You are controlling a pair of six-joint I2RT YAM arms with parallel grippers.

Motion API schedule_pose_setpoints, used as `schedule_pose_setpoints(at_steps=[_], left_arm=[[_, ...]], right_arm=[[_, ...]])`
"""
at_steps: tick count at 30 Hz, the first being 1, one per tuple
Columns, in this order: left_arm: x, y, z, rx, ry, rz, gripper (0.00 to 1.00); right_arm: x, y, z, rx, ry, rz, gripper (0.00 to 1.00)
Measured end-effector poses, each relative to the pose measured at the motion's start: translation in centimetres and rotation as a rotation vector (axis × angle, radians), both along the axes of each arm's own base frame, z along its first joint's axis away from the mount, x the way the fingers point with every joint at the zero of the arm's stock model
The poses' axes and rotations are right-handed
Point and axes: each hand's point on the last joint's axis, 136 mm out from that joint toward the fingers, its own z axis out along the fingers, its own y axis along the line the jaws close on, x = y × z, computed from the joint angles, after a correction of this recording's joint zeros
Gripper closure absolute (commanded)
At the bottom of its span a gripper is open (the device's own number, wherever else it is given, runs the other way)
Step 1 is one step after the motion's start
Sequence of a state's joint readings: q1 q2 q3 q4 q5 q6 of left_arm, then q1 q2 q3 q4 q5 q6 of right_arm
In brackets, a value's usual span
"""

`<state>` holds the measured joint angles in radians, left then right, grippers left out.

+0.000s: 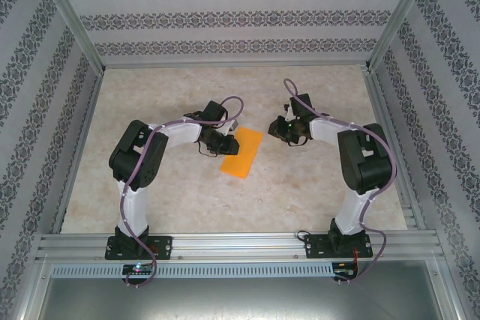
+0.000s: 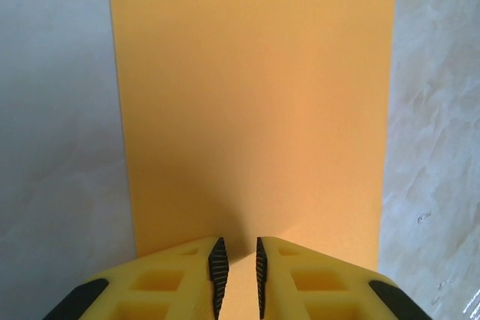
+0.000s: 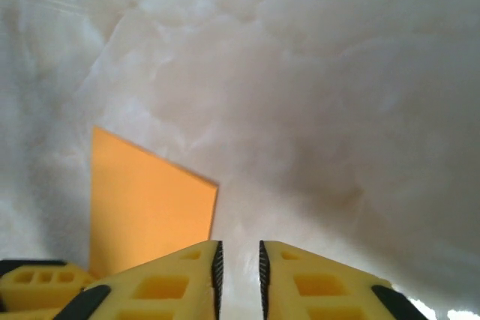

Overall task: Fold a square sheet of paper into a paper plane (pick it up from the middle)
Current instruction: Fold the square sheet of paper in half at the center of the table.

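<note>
Yellow fingertips (image 2: pixel 176 279) of my left pincer (image 2: pixel 238 264) sit right at the bottom of the left wrist view. They stand a little apart, with a thin gap between them, and nothing is pinched in that gap. Just under and past them lies the thin, flat orange-yellow sheet of paper (image 2: pixel 255 110). It runs straight away from my fingertips, and its near edge is hidden under them. I cannot tell if they touch it. On both sides of the paper I see the pale, marble-looking table (image 2: pixel 52 148).

My right pincer (image 3: pixel 238 264) has the same yellow fingertips with black ridged pads. They are a little apart too, and they grip nothing. This pincer hangs over bare table. The sheet of paper (image 3: pixel 146 207) lies off to its left, apart from it, with one corner pointing away.

From above, the sheet of paper (image 1: pixel 241 153) lies near the middle of the table (image 1: pixel 187 200). It is tilted, and it looks longer than it is wide. My left pincer (image 1: pixel 222 145) is at its left edge. My right pincer (image 1: pixel 279 131) is near the paper's far right corner and does not touch it. Patterned walls (image 1: pixel 240 20) stand around the table.
</note>
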<state>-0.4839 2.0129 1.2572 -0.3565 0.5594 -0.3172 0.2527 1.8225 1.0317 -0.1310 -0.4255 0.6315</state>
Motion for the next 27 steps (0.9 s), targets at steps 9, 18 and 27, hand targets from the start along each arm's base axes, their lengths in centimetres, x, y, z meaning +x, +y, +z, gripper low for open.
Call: schedule_pose_setpoints(at_steps=[9,18,27], left_arm=[[-0.1,-0.1,0.3,-0.012,0.006,-0.003,0.74],[-1.1,0.3,0.6,0.006,0.053,0.004,0.74],[-1.6,0.6,1.5,0.017,0.074,0.005,0.72]], right_arm=[[-2.0,3.0,0.6,0.052,0.020,0.060,0.61],[-4.4,4.9,-0.4,0.069,0.088,0.079,0.57],[-5.2,6.0,-0.6,0.102,0.110,0.068,0.55]])
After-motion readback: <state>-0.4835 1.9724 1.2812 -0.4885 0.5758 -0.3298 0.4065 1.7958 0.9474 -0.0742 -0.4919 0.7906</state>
